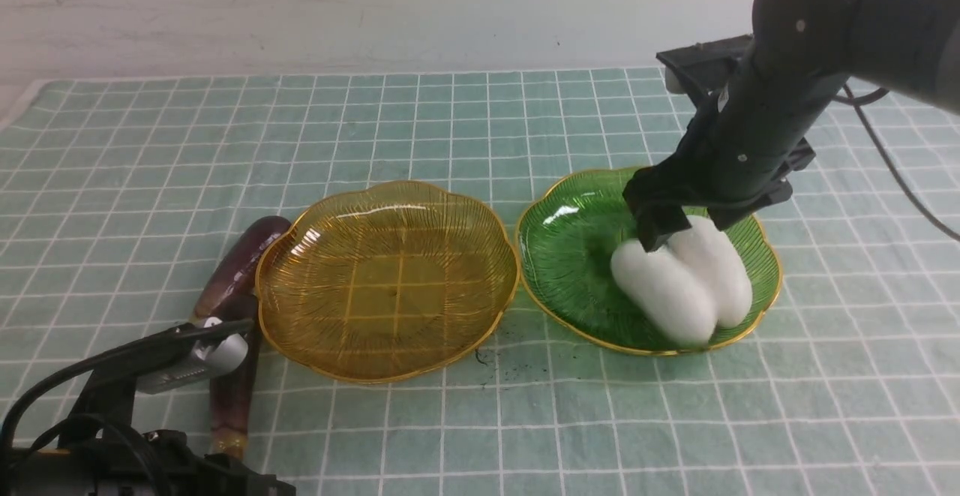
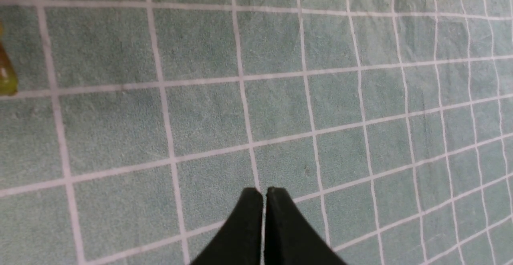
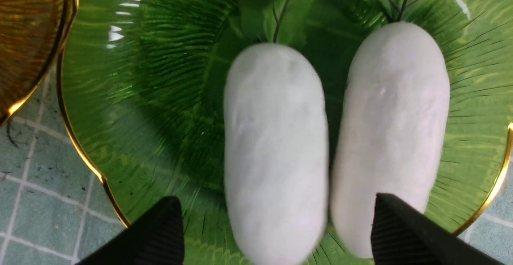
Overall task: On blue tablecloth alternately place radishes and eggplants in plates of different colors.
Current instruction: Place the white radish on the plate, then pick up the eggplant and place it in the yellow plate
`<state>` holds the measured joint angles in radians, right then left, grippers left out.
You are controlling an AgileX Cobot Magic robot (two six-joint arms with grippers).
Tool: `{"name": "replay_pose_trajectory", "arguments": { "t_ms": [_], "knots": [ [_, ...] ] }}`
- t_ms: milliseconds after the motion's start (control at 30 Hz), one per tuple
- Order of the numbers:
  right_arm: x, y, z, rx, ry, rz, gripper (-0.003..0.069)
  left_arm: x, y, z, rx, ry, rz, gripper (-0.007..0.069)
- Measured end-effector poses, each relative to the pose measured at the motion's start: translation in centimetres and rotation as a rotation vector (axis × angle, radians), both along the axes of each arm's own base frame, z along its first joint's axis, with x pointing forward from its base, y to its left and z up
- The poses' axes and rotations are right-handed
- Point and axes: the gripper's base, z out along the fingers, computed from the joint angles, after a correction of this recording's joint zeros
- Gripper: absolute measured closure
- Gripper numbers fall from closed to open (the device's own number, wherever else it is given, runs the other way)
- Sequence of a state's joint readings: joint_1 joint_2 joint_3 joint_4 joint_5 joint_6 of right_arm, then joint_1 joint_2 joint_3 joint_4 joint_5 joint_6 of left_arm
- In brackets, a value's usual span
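Observation:
Both white radishes (image 1: 664,290) (image 1: 716,267) lie side by side in the green plate (image 1: 570,248) on the blue tablecloth (image 1: 450,121). My right gripper (image 1: 694,226) hangs just above them, open. In the right wrist view its fingers (image 3: 160,233) straddle the blurred radish (image 3: 276,148) without touching it; the other radish (image 3: 394,128) lies beside it. The amber plate (image 1: 390,278) holds nothing. Two dark-purple eggplants (image 1: 244,256) (image 1: 232,398) lie left of it, partly hidden by my left arm. My left gripper (image 2: 263,195) is shut over bare cloth.
The two plates almost touch at the middle of the cloth. A greenish-yellow tip (image 2: 6,76) shows at the edge of the left wrist view. My left arm (image 1: 112,391) sits low at the near left corner. Dark specks (image 1: 487,357) lie on the cloth between the plates.

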<state>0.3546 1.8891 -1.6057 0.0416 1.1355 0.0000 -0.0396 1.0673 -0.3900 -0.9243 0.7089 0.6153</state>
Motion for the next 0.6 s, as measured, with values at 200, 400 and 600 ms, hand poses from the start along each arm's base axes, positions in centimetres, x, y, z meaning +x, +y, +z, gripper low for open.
{"name": "replay_pose_trajectory", "arguments": {
  "t_ms": [200, 400, 600],
  "knots": [
    [-0.6, -0.2, -0.2, -0.028, 0.074, 0.002, 0.0079, -0.1, -0.1, 0.0, -0.006, 0.010, -0.010, 0.0631],
    [-1.5, -0.4, -0.3, -0.014, 0.105, -0.016, 0.0211, -0.1, -0.1, 0.0, -0.025, 0.036, 0.019, 0.0599],
    [-5.2, -0.3, 1.4, 0.131, 0.145, 0.010, 0.0488, 0.6, 0.2, 1.1, 0.015, 0.020, 0.023, 0.0452]
  ]
}}
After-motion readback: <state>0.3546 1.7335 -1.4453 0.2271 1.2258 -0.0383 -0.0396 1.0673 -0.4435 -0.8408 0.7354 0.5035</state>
